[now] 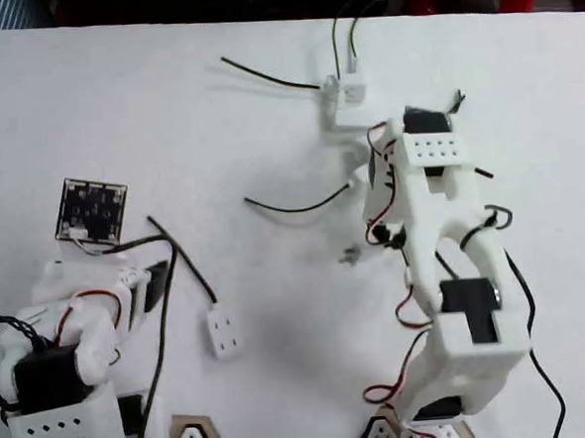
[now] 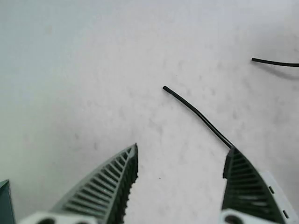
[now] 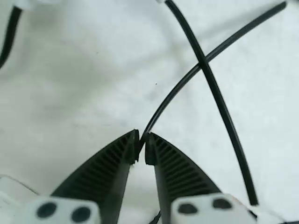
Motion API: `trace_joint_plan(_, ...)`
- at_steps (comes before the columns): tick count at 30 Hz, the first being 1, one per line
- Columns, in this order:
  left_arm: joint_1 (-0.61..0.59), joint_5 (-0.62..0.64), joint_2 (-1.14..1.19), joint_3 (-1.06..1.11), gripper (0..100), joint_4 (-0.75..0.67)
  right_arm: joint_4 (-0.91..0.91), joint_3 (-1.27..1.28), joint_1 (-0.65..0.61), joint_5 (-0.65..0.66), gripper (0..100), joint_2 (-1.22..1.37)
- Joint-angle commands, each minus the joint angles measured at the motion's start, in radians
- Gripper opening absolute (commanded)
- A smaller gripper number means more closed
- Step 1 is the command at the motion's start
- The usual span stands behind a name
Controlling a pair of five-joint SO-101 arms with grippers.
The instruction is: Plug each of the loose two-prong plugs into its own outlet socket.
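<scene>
Ribbed dark fingers (image 3: 112,177) of the right tool (image 3: 141,140) are front and centre, pinched tight on a thin black wire (image 3: 168,97) right at the tips. Just past the tips a second black wire (image 3: 226,121) crosses it, so it's a bit of a tangle out there. I can't make out a plug body on the held wire, so honestly I'm not sure which end it's got.

Left tool (image 2: 183,149) is spread wide with nothing in it, hanging over the bare white tabletop (image 2: 70,70). The white plastic four-hole socket block (image 2: 278,193) sits just beside one of its fingers. A short black lead (image 2: 198,113) runs from the block out ahead of the tool. Well beyond the right tool there's a cluster of small white connector pieces (image 1: 339,92) with thin wires.

My read is that this is the pick-up step for one plug, and as far as I can see nothing's seated in that block. The next move needs the prongs lined up square with a pair of holes. Holding by the wire gives poor control, since the plug can twist. A regrasp on the plug body would probably help, and the left tool could pin the block so it doesn't slide.
</scene>
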Motion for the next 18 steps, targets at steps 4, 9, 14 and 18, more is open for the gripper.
trace_joint_plan(4, 0.015, 0.008, -0.024, -0.008, 29, -0.023, 0.024, 0.000, -0.012, 0.173, 1.6, -0.220)
trace_joint_plan(9, 0.015, 0.009, -0.024, -0.006, 29, -0.023, 0.025, 0.037, -0.013, 0.189, 1.6, -0.357)
trace_joint_plan(14, 0.015, 0.009, -0.024, -0.006, 29, -0.023, 0.010, 0.126, -0.081, 0.175, 1.9, -0.410)
trace_joint_plan(18, 0.015, 0.011, -0.024, -0.006, 29, -0.023, -0.064, 0.230, -0.125, 0.003, 12.4, -0.390)
